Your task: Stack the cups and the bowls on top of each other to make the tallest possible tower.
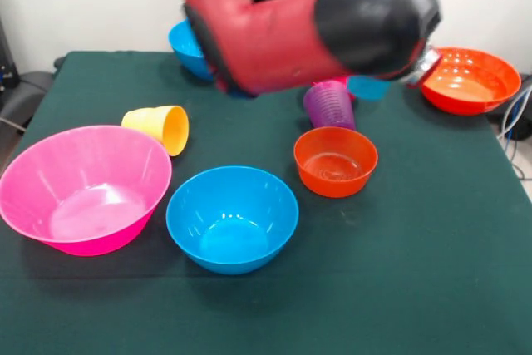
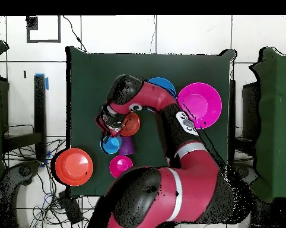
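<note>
From the front, we see the red and black arm (image 1: 283, 31) sweeping across the far half of the table (image 1: 432, 272), and the gripper's silver end shows at its right. The small orange-red bowl (image 1: 335, 160) sits upright near the middle, with the ribbed purple cup (image 1: 330, 104) standing just behind it. A sliver of the light blue cup (image 1: 369, 86) shows under the elbow. The yellow cup (image 1: 160, 127) lies on its side beside the big pink bowl (image 1: 81, 188), one blue bowl (image 1: 232, 218) stands at the near edge, the other blue bowl (image 1: 188, 49) sits far back, and the wide orange bowl (image 1: 469, 79) rests at the far corner. We see no tower standing yet.

From overhead, the gripper (image 2: 113, 120) hangs just beside the orange-red bowl (image 2: 131, 124) and above the light blue cup (image 2: 111, 144); it is closed and holding that cup. The purple cup (image 2: 127, 145) stands close beside the blue cup, and the small magenta bowl (image 2: 120, 166) lies a little nearer the base.

We judge the step in hand to be carrying the light blue cup, already held. To do it well, we should keep it clear of the neighbouring cup while travelling, since a sideways nudge could topple the light tumblers.
</note>
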